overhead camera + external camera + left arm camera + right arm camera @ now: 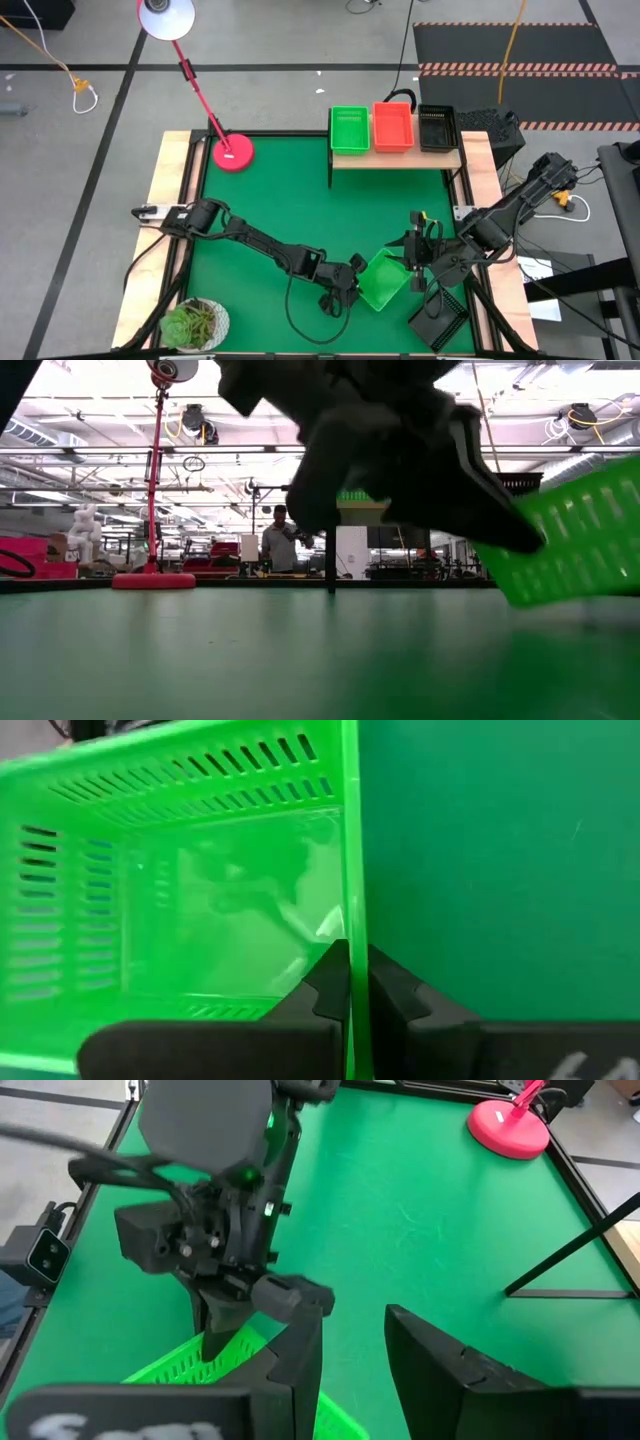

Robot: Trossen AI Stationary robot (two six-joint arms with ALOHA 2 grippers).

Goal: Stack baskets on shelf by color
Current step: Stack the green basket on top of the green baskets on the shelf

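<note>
Gripping one side wall of a green basket [381, 282] at the desk's [280, 190] near edge, the left gripper [348, 988] is clamped on that rim, with the shelf [396, 157] well away across the desk. The right gripper [352, 1342] hangs open just beside it. On the shelf sit one green [349, 130], one orange-red [392, 127] and one black basket [437, 128]; another black one [438, 322] lies near the right arm.

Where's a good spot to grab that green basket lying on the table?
By a thin side wall, from above. The left hand already pinches the green basket that way, one finger inside the rim and one outside. The slotted walls are thin and upright, so a narrow pinch fits.
</note>
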